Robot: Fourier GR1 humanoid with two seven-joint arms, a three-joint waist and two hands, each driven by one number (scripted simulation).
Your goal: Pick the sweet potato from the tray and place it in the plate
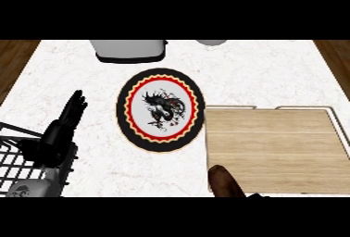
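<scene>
Head view: left hand (56,138) rests open, fingers straight, at the plate's (127,113) 9 o'clock; sweet potato (224,181) shows at the tray's (280,148) 7 o'clock corner; right hand (258,195) barely visible beside it, grip unclear.

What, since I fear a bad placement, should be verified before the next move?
1. Plate free of other things: ok.
2. Sweet potato lifted off the tray: cannot tell; it shows at the tray's near-left corner, by the view's lower edge.
3. Right hand holding the sweet potato: cannot tell; only a dark sliver shows.
4. Path to the plate: ok, only bare counter between.
5. Left hand out of the way: ok, resting open left of the plate, above the rack.
</scene>
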